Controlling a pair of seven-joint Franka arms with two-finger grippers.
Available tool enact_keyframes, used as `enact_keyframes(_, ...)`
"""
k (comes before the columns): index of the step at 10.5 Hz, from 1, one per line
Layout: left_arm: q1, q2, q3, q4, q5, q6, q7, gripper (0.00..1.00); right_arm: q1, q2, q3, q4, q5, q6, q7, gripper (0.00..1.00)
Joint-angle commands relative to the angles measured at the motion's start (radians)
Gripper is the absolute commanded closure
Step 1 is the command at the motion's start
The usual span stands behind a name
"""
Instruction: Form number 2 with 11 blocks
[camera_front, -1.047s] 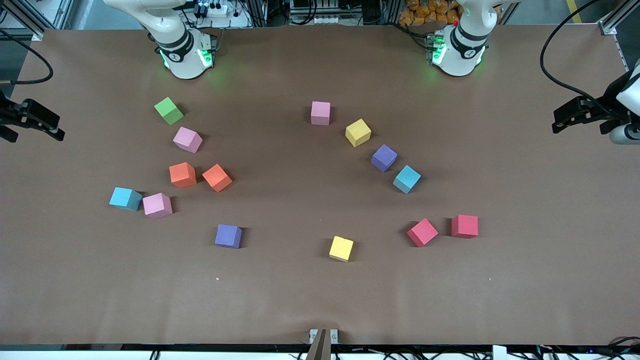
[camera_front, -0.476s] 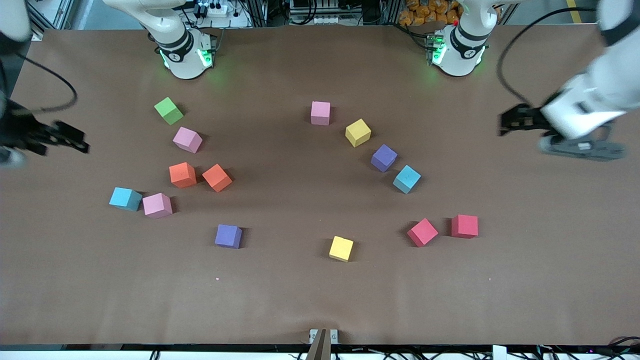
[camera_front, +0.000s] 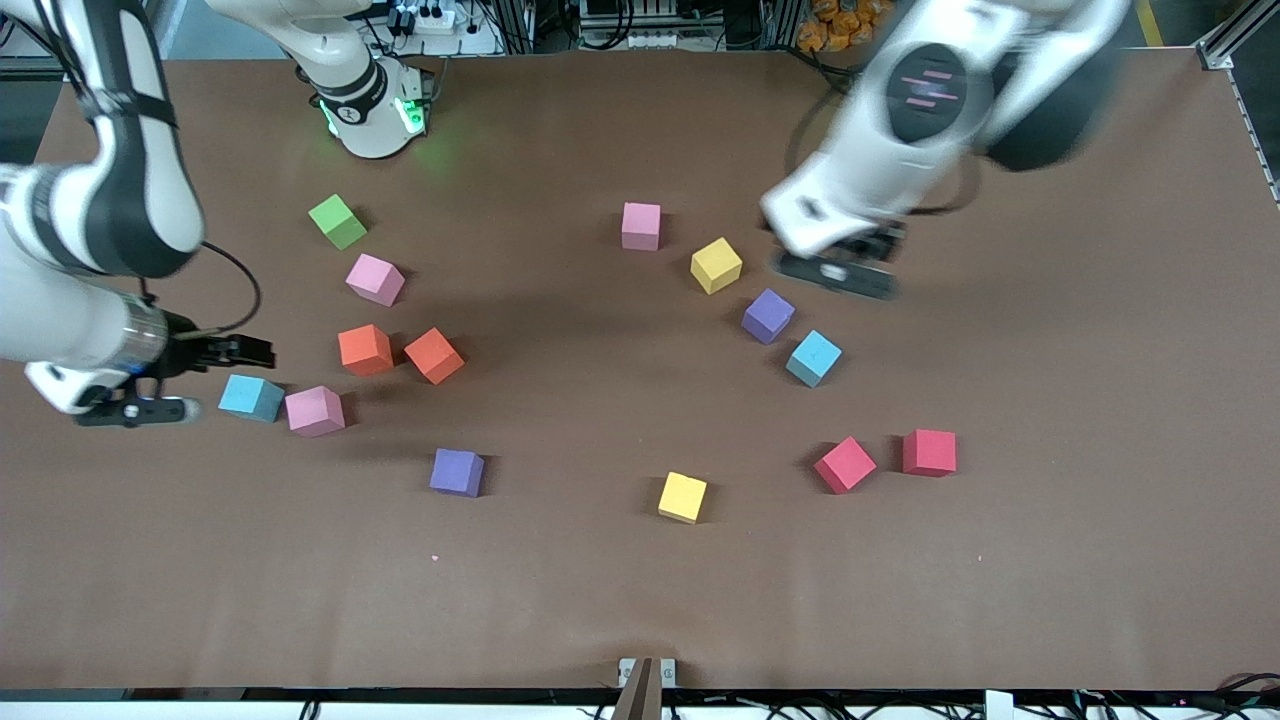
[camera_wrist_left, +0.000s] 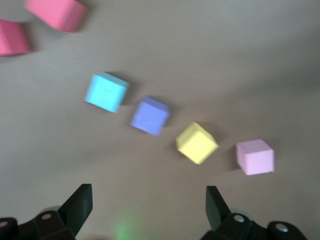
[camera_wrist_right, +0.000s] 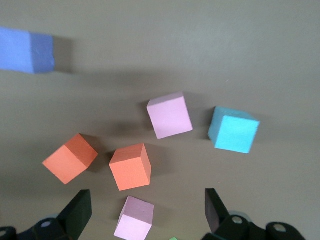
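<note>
Right gripper, jaws released, hovers with the light blue cube at six o'clock in the front view. Left gripper, likewise released, has the purple cube at eight o'clock.

Left gripper hovering above table, four blocks lying in a row beneath it, right gripper hanging beside a cluster of blocks.
</note>
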Motion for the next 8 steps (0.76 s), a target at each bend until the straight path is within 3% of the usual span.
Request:
enact_keyframes(1,-0.160,0.038,0.001,-0.050,-0.005,0.075,-0.206,0.00,0.036,-0.044,-0.001,-0.096,0.010,0.032,0.005,0.00)
enact_keyframes(3,-0.234,0.127,-0.027,-0.052,-0.006,0.135,-0.351,0.00,0.042,-0.059,-0.001,-0.202,0.010,0.135,0.002,0.00)
enact_keyframes(5,-0.236,0.193,-0.097,-0.084,0.003,0.248,-0.460,0.00,0.030,-0.076,-0.002,-0.318,0.010,0.247,-0.021,0.00)
enact_keyframes(8,-0.274,0.256,-0.115,-0.148,0.013,0.411,-0.644,0.00,0.054,-0.062,-0.001,-0.424,0.012,0.397,-0.046,0.00)
